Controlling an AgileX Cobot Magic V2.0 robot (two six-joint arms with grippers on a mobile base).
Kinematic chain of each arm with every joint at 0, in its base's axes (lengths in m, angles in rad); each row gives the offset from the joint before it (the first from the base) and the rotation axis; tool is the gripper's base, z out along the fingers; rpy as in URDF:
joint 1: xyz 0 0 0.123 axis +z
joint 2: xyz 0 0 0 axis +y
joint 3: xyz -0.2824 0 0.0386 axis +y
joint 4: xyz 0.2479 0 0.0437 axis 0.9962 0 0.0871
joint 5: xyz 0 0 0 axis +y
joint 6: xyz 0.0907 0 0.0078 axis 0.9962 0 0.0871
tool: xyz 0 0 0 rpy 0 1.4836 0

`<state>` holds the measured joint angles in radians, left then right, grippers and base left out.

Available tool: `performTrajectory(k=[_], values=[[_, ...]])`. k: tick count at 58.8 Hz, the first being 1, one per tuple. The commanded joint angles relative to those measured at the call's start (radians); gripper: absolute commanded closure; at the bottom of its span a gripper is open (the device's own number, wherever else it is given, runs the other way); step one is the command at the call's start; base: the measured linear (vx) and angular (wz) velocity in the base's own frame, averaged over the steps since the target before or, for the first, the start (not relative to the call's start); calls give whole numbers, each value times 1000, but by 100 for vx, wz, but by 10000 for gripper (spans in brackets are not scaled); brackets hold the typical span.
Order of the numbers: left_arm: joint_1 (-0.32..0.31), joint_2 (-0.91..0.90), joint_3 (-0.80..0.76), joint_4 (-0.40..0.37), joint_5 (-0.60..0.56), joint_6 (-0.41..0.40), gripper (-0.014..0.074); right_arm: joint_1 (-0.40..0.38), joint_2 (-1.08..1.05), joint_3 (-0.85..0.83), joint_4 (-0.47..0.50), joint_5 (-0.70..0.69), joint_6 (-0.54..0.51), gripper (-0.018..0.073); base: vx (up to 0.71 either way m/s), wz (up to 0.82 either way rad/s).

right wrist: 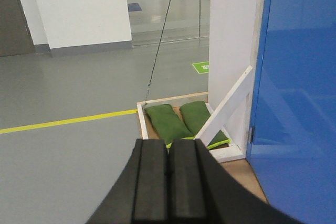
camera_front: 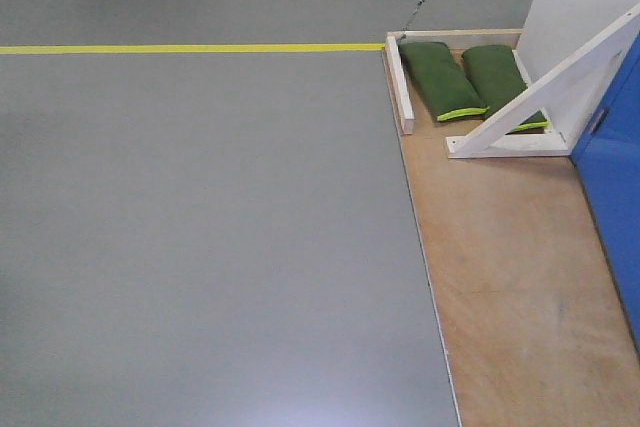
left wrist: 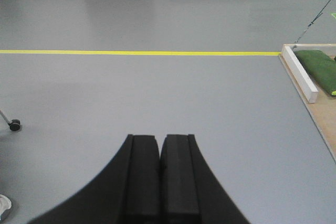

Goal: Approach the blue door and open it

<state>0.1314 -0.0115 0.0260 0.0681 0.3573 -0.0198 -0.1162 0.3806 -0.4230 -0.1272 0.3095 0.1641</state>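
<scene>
The blue door [right wrist: 299, 103] is seen close by, but is not touched or opened yet. The left tool [left wrist: 160, 148] and right tool [right wrist: 168, 150] are pressed together, empty.

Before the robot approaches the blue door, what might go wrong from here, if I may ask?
No handle shows on the blue door in any view, so the reach may be misjudged. The base might catch the edge of the plywood platform or the white diagonal brace beside the door. The right end effector is shut; it must open first.
</scene>
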Motion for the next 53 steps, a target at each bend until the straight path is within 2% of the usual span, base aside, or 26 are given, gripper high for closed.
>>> performTrajectory(k=[1, 9, 15, 25, 32, 42, 53], values=[[-1, -14, -27, -3, -77, -7, 524, -6, 86, -94, -4, -98, -5, 551, 0, 0], [-1, -14, -27, -3, -77, -7, 524, -9, 166, -144, -4, -96, -5, 551, 0, 0], [-1, -14, -27, -3, -77, -7, 524, -51, 195, -171, -4, -91, -5, 551, 0, 0], [-1, -14, -27, -3, -77, -7, 524, -211, 244, -201, -2, -72, -5, 551, 0, 0], [-1, -14, -27, -3, -77, -7, 524, -366, 301, -248, 16, -91, -5, 551, 0, 0], [-1, -14, -27, -3, -77, -7, 524, -584, 402, -348, 188, -202, -6, 551, 0, 0], [-1, -14, -27, -3, -77, -7, 524, -852, 528, -476, 501, -357, -24, 551, 0, 0]])
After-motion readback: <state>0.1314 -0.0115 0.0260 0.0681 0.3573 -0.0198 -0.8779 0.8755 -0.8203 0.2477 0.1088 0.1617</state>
